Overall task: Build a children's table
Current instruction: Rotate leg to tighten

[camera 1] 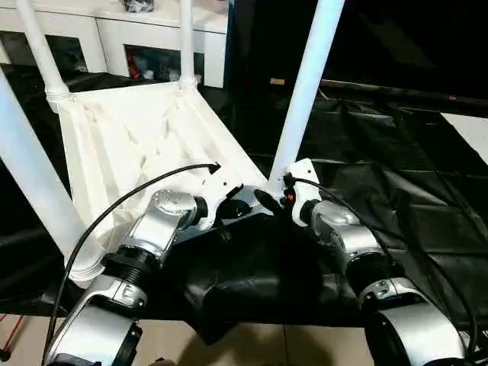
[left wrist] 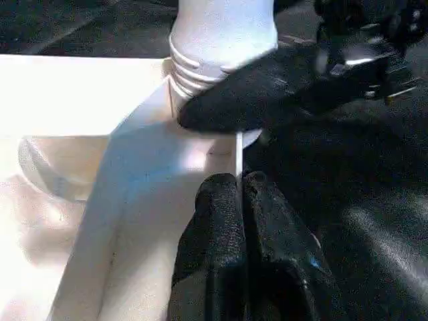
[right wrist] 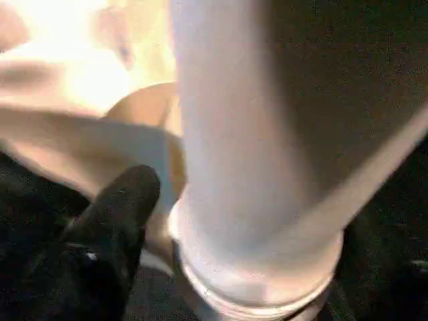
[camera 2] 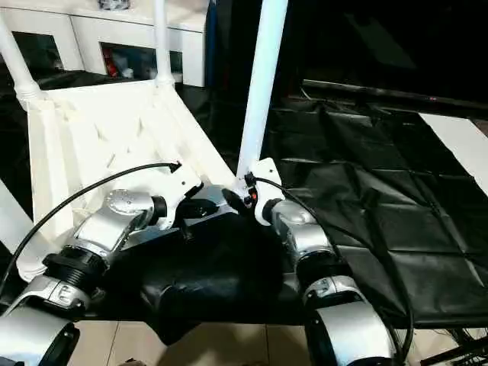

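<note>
The white table top (camera 1: 145, 137) lies upside down on a black sheet, ribbed underside up, with four white legs standing in its corner sockets. The near right leg (camera 1: 305, 91) rises from the corner closest to both grippers. My left gripper (left wrist: 239, 194) is shut on the thin rim of the table top (left wrist: 154, 167) just beside that corner. My right gripper (camera 1: 272, 200) is at the foot of the same leg (right wrist: 254, 167), with one black finger (right wrist: 124, 200) against the ribbed base and the leg between its fingers.
The black sheet (camera 1: 396, 152) covers the surface to the right. A white cabinet with glass doors (camera 1: 114, 38) stands behind the table. The near left leg (camera 1: 38, 191) rises close to my left arm. Tiled floor (camera 1: 252, 347) shows at the sheet's front edge.
</note>
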Controlling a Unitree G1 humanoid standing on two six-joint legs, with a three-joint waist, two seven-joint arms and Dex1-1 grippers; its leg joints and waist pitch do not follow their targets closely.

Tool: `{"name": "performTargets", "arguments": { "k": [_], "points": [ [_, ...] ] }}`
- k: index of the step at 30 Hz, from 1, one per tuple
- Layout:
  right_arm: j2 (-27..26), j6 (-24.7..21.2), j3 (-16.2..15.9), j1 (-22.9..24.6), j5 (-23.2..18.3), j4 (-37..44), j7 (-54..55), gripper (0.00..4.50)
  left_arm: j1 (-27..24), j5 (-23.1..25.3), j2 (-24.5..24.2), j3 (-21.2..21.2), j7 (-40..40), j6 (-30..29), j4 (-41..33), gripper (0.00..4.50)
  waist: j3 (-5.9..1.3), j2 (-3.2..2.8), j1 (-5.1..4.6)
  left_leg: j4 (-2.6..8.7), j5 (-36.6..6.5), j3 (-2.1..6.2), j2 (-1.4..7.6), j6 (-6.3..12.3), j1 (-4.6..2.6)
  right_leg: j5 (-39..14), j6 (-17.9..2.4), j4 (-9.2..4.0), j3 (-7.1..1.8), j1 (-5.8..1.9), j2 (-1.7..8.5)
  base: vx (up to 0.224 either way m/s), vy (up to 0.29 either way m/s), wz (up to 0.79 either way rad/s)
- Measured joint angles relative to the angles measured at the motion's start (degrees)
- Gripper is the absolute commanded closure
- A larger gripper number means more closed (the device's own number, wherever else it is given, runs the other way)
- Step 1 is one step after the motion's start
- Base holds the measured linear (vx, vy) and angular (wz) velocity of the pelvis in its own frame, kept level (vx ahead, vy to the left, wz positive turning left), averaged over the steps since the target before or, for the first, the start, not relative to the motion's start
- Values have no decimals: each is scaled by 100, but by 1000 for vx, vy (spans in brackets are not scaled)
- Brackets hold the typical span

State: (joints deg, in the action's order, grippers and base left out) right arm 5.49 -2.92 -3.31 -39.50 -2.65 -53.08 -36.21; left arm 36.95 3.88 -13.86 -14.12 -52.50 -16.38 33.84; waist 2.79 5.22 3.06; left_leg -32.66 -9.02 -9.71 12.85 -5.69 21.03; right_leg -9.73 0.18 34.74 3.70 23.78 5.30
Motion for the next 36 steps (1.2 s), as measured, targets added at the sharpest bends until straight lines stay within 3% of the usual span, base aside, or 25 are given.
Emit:
{"name": "performTargets", "arguments": {
  "k": [7,8,10,12,14,28,35,36],
  "points": [
    [330,136,-101,64,-2,123,-799,58,-43,-45,-157,-87,-352,172,-113,450,3,-4,32,6,0,-10,2,0,5,20,-28,16,0,12,-6,0,0,0],
    [397,133,-97,65,-8,135,-859,55,-37,-55,-156,-81,-351,160,-108,423,4,-5,37,6,0,-10,2,0,5,19,-29,16,0,12,-6,0,0,0],
    [514,109,-98,114,-23,229,-1044,55,20,-82,-158,-66,-371,135,-47,423,9,-13,65,6,0,-13,2,0,9,19,-29,14,0,12,-5,0,0,0],
    [608,108,-102,168,-49,336,-1235,55,76,-73,-152,-79,-396,120,34,387,15,-22,74,4,0,-18,2,0,10,20,-29,14,-4,12,-3,0,0,0],
    [624,108,-107,168,-111,353,-1347,55,158,-26,-144,-95,-339,113,133,380,19,-28,57,4,0,-17,2,0,9,21,-30,15,-5,12,-3,0,0,0],
    [631,98,-104,208,-149,468,-1484,55,237,35,-294,-228,-361,-109,115,380,22,-32,-8,7,0,-13,2,0,3,23,-31,20,-1,15,-9,0,0,0],
    [630,88,-155,224,-153,535,-1571,55,113,-17,-449,-229,-488,-316,-165,418,22,-32,-65,8,0,-12,2,0,3,26,-36,21,1,20,-13,0,0,0],
    [630,87,-162,249,-152,563,-1593,55,88,-35,-484,-229,-512,-344,-210,441,22,-32,-68,8,0,-12,2,0,2,26,-36,21,1,19,-13,0,0,0]
  ]
}}
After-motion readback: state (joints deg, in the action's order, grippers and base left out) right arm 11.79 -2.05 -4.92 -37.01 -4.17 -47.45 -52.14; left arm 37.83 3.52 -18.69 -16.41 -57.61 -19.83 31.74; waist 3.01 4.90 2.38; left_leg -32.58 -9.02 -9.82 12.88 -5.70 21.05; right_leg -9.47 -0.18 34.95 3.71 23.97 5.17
